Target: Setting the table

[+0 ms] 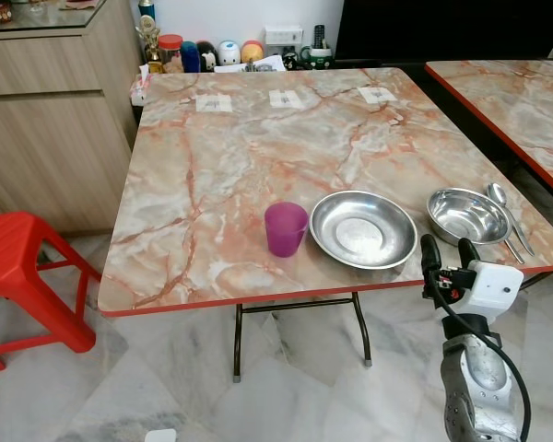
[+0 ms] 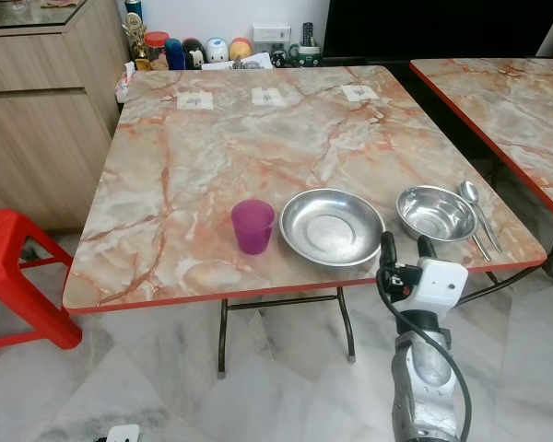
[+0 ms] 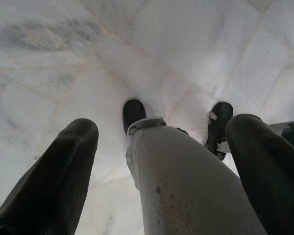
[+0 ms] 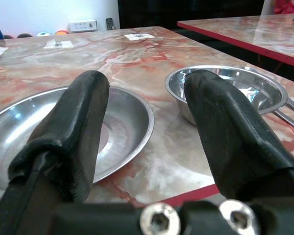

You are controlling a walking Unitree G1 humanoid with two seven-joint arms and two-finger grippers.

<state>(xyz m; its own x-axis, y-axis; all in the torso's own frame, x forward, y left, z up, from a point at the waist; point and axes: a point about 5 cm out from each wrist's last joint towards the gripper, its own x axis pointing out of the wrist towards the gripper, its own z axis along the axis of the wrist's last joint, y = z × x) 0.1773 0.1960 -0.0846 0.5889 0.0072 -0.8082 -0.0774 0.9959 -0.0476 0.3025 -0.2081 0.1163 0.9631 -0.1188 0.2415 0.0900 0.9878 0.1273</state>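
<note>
A marble-pattern table [image 1: 221, 184] with a red edge carries a row of things along its near edge. From left to right these are a purple cup [image 1: 286, 228], a wide steel plate [image 1: 363, 228] and a steel bowl [image 1: 467, 215]. A spoon [image 1: 498, 195] lies just right of the bowl. My right gripper [image 1: 449, 250] is open and empty, just off the near edge, level with the gap between plate [image 4: 112, 122] and bowl [image 4: 235, 88]. My left gripper [image 3: 161, 127] hangs open over the floor, above my own leg and feet.
A red plastic stool [image 1: 18, 267] stands left of the table, in front of a wooden cabinet [image 1: 46, 110]. A second marble table [image 1: 516, 101] sits at the right. Jars and small items [image 1: 203, 53] line the wall behind. Three paper labels [image 1: 214, 103] lie at the far side.
</note>
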